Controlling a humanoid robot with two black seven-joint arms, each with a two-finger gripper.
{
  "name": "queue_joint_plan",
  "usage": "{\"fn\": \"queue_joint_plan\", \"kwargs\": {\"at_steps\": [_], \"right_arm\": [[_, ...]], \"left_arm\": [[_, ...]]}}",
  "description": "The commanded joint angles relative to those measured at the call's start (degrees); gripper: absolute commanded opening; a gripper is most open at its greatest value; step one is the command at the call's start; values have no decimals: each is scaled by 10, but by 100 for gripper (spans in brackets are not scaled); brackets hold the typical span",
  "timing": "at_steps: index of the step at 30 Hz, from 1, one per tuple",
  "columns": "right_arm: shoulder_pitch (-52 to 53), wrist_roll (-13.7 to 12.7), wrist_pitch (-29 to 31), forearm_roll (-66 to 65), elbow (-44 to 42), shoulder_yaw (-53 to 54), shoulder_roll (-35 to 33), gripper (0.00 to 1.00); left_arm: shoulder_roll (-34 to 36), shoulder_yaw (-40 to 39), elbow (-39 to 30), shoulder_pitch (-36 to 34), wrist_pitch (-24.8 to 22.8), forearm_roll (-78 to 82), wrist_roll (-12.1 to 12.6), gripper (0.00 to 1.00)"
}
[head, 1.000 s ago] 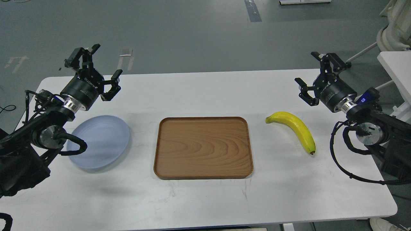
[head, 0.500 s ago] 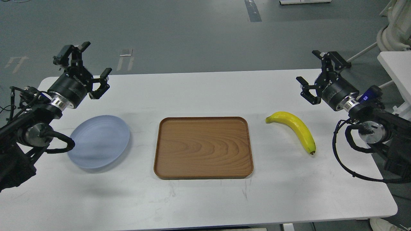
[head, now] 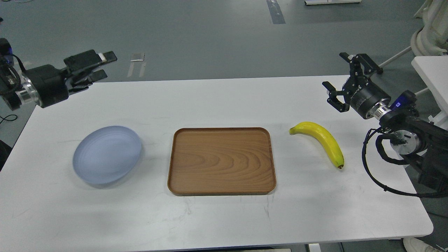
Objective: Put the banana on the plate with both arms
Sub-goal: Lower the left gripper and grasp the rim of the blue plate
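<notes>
The yellow banana (head: 323, 139) lies on the white table (head: 224, 217), right of the tray, dark tip toward me. The pale blue plate (head: 106, 154) sits empty at the table's left. My right gripper (head: 338, 78) is open and empty, raised behind and to the right of the banana, apart from it. My left gripper (head: 102, 65) is open and empty, turned sideways near the table's far left edge, well behind the plate.
A brown wooden tray (head: 221, 161) lies empty in the middle, between plate and banana. A white stand and another white table (head: 432, 70) are at the far right. Grey floor lies beyond the far edge.
My left arm has swung left and back, away from the plate, and its gripper has turned sideways. My right gripper has barely shifted. Banana, plate and tray have not moved.
</notes>
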Motion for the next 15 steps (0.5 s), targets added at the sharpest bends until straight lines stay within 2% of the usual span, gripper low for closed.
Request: {"fn": "queue_joint_plan", "kwargs": {"at_steps": [1,3,7,8,10,15], "right_arm": [[1,0,0,-5,0,0,1,100],[1,0,0,-7,0,-1,2,100],[2,0,0,-7,1,-1,2,100],[2,0,0,-7,1,-1,2,100],[3,0,0,-7,1,-1,2,100],[3,0,0,-8,1,-1,4,100]], "left_arm": [[18,25,-3,14,0,159,0,100],[21,58,7,17,4,214,0,100],[15,163,85,19,96,231,0,100],[15,163,85,19,96,231,0,100],[3,200,124,20,129,217,0,100],[-26,223,186,33,142,182,0,99]]}}
